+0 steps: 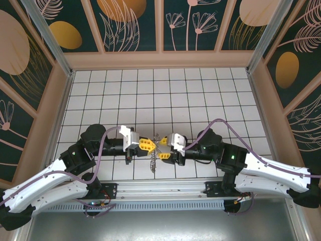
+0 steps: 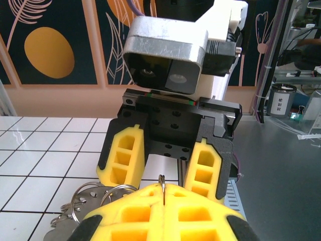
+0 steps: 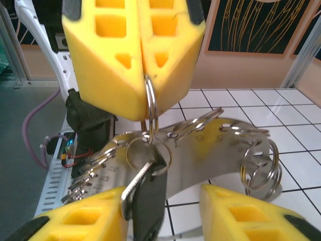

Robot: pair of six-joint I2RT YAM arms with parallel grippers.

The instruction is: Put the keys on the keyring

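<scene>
Closest to the lens, my left end effector (image 2: 163,195) is clamping shut on one thin loop, out over the white tiled surface (image 1: 150,95). Facing it, my right end effector (image 3: 159,198) is standing wide, gripping nothing. Between them the keyring (image 3: 220,150), a silvery bundle of rings, is hanging from that pinched loop. The keys (image 3: 149,203), showing as a dark blade on a small ring, are dangling inside my right opening. I am judging this as the threading step. Next I am needing to close on the key and work its ring along the held loop.
</scene>
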